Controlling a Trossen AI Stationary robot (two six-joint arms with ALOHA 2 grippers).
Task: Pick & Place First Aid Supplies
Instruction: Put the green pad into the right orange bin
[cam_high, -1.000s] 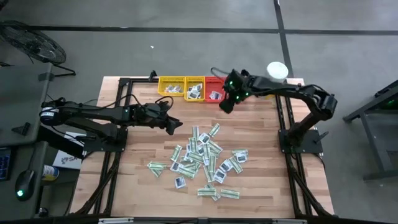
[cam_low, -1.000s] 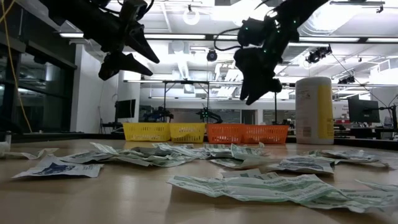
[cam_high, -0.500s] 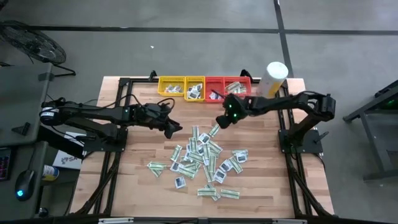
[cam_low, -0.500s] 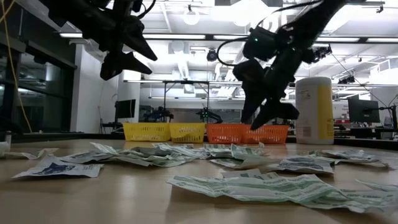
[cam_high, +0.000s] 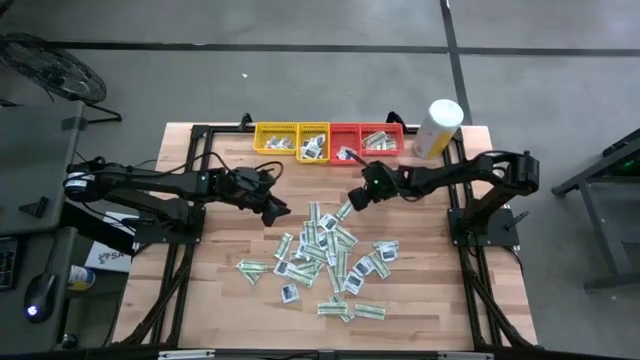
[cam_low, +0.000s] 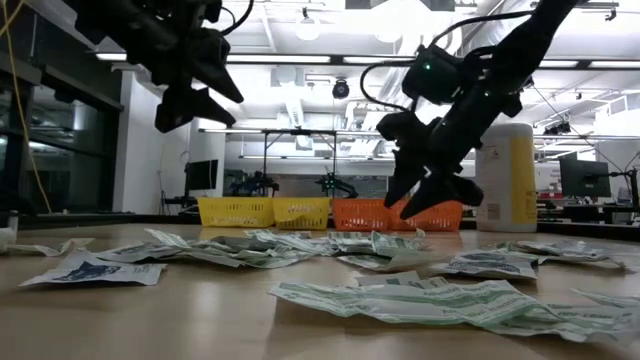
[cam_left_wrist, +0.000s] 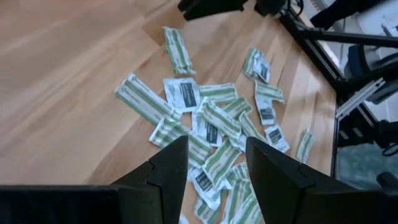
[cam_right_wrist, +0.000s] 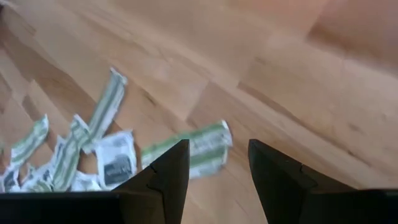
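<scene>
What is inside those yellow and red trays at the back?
Small packets lie in the yellow trays and red trays; whatever lies beneath them is hidden.

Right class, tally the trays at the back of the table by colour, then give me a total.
yellow trays: 2
red trays: 2
total: 4
</scene>
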